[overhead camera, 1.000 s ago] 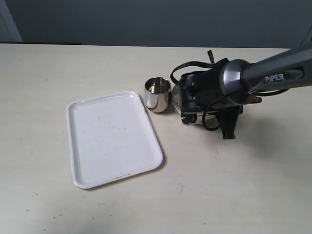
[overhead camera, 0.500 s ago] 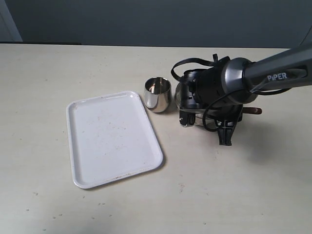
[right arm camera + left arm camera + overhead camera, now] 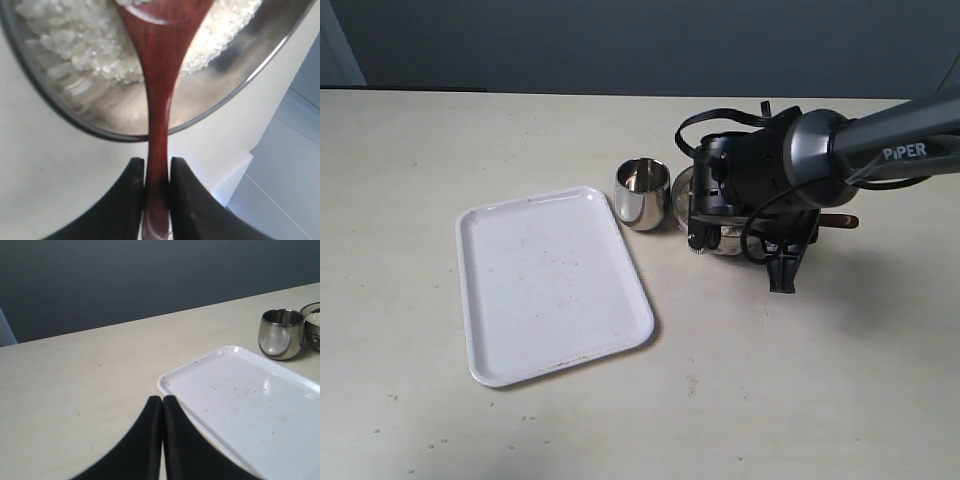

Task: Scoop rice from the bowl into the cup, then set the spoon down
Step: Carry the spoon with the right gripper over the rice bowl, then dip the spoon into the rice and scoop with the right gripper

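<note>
step: scooping | right end effector [image 3: 156, 166] pinches the spoon [image 3: 159, 75] handle, its tip in the rice [image 3: 70, 40] in the bowl [image 3: 95, 117] | bowl just beside the cup [image 3: 643, 194], toward the tabletop's [image 3: 820, 380] far right | left end effector [image 3: 162, 405] pressed together, holding nothing | cup looks empty; pouring and putting the spoon down are left

One tray [image 3: 555, 285], one cup [image 3: 643, 194], one bowl [image 3: 107, 112], one mound of rice [image 3: 65, 40], one spoon [image 3: 159, 75], one bench [image 3: 420, 140], and two tools: the left tool [image 3: 162, 412] and the right tool [image 3: 157, 169].
</note>
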`<state>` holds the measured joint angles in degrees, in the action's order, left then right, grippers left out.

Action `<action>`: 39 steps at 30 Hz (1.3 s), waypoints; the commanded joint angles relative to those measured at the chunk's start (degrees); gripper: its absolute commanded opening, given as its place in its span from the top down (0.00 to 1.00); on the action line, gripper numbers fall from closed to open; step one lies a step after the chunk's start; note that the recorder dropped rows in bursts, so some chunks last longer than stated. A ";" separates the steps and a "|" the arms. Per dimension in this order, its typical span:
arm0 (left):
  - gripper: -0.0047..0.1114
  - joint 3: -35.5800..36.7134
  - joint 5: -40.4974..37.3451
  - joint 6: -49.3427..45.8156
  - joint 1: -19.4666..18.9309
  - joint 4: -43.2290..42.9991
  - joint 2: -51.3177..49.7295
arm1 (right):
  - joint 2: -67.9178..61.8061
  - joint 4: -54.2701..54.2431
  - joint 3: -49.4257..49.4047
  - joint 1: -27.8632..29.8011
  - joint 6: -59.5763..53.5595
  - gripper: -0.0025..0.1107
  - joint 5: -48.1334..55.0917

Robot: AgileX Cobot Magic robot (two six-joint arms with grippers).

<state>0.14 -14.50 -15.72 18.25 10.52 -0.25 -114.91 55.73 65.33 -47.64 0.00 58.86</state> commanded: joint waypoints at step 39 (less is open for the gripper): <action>0.96 -0.14 0.70 0.16 0.28 0.06 0.25 | 2.10 -14.68 6.42 5.99 -5.97 0.99 -3.08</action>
<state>0.14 -14.50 -15.72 18.25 10.52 -0.25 -113.56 42.87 71.23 -41.96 -3.41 56.39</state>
